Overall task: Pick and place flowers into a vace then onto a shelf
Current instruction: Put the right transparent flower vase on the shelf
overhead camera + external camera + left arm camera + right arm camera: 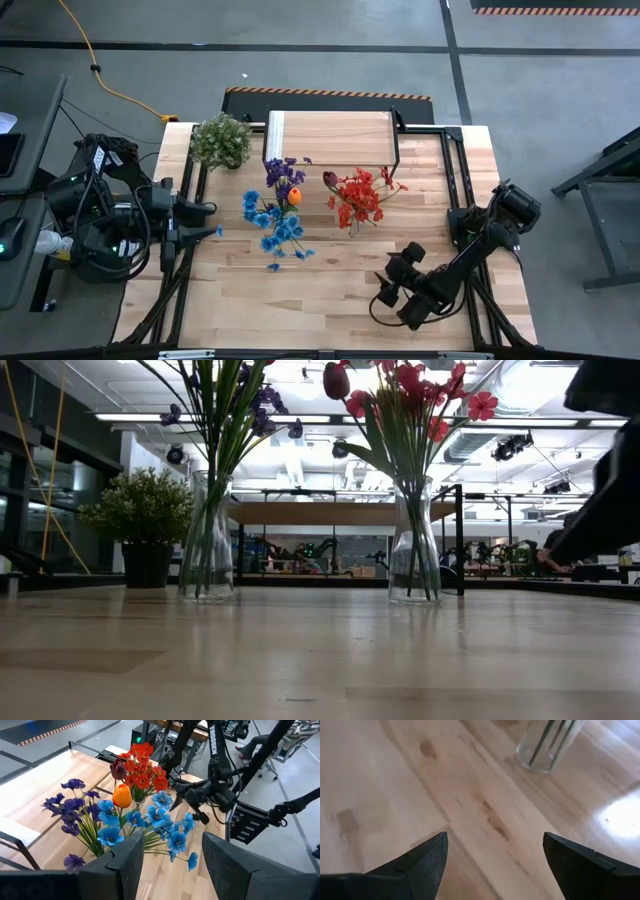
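The right pincer [384, 296] gapes wide and empty over bare table [330, 310] near the front edge. The left pincer [214, 221], part open, holds nothing at the left edge. Flowers [275, 215] stand in two vases mid-table, before the shelf [328, 138].

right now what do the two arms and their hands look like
Both arms are dark, almost black, built of chunky jointed segments. The left arm carries loops of black cable at its base. The right arm has a loop of black cable near its hand. The left hand and right hand each have two broad, matte black, wedge-shaped fingers. Some pale markings show on the arms.
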